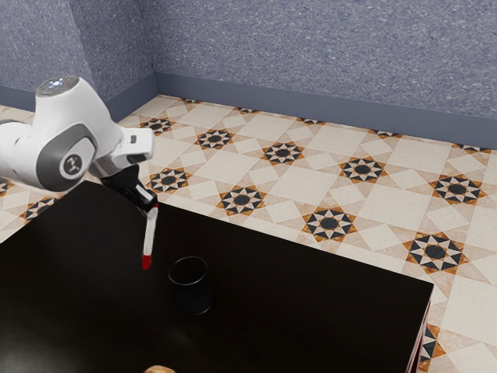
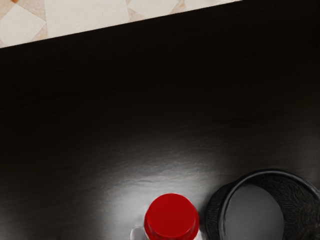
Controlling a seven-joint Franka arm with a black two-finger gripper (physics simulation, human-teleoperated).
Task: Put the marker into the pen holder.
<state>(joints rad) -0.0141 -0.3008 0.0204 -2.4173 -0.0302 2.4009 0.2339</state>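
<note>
1. Gripper [image 1: 148,203]: jaws clenched around the marker [image 1: 150,239].
2. Marker: red end downward, outside the pen holder [image 1: 192,291], toward the exterior view's left.
3. Pen holder: upright on bench [image 1: 311,303].

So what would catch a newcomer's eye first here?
Probably the white, red-tipped marker, hanging nearly upright from the black pincer above the black table. Then the dark, round, open-topped pen holder on that table, to the exterior view's right of the marker. Behind, beige floor tiles with dark stars.
</note>
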